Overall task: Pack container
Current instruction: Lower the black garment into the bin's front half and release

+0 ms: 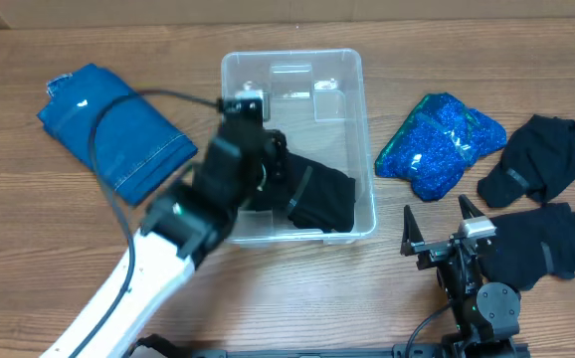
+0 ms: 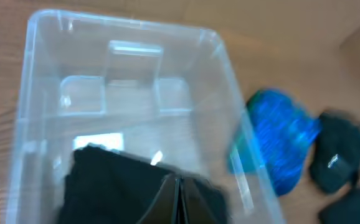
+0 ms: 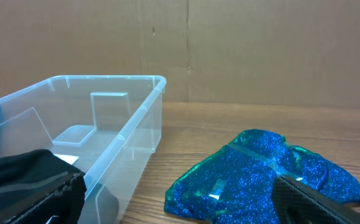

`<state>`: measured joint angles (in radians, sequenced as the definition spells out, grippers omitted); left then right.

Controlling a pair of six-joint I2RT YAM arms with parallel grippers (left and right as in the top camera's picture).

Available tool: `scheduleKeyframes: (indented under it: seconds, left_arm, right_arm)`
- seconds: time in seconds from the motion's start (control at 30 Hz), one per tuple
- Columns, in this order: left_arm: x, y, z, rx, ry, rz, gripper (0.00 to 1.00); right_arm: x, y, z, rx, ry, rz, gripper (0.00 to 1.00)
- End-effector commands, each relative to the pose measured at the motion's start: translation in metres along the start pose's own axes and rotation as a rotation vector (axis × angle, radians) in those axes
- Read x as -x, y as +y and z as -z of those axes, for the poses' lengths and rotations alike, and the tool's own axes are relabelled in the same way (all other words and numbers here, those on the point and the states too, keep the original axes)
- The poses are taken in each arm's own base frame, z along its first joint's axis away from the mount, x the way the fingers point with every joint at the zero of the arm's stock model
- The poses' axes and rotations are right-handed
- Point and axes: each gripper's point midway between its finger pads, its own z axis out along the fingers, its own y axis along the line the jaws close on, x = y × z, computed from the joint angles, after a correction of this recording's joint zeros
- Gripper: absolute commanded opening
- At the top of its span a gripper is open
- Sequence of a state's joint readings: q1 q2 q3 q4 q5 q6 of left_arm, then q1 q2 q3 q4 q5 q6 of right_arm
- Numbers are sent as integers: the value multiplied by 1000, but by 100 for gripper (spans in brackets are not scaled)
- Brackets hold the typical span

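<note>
Clear plastic container (image 1: pixel 292 55) beneath left pincer (image 2: pixel 177 198), tips together over black garment (image 1: pixel 327 199), right pincer (image 1: pixel 437 227) apart, just outside

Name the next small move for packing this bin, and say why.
Probably lower the left gripper into the container. Its fingers look shut over the black garment, which already lies inside, so they can press it down; the blue sparkly garment lies outside, near the open right gripper.

Just a light wood-grain table (image 1: pixel 297 298) under the jaws, plain brown cardboard wall (image 3: pixel 230 50) straight ahead of the right pair, soft even lighting.
</note>
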<state>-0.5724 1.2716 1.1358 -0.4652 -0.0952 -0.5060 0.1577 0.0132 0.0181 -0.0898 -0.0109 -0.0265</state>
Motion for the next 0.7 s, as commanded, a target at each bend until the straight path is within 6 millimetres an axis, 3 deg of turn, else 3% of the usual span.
scheduleKeyframes:
  seconds: [0.0,0.13,0.27,0.47,0.57,0.67]
  left_arm:
    - [10,-21,-13,-82,99,-339,4]
    - [-5,-13,-52,-25,321,-578,4]
    - [-39,14,-79,49,557,-697,4]
    - [-94,13,-83,10,763,-792,4]
    - [-108,10,-85,6,803,-803,4]
    - [-125,20,-86,36,881,-767,4]
  right_arm:
    - [-3,-2,0,-10,0,4,100]
    - [-3,-2,0,-10,0,4,100]
    - [-3,-2,0,-10,0,4,100]
    - [-3,-2,0,-10,0,4,100]
    - [-3,-2,0,-10,0,4,100]
    - [-3,-2,0,-10,0,4,100]
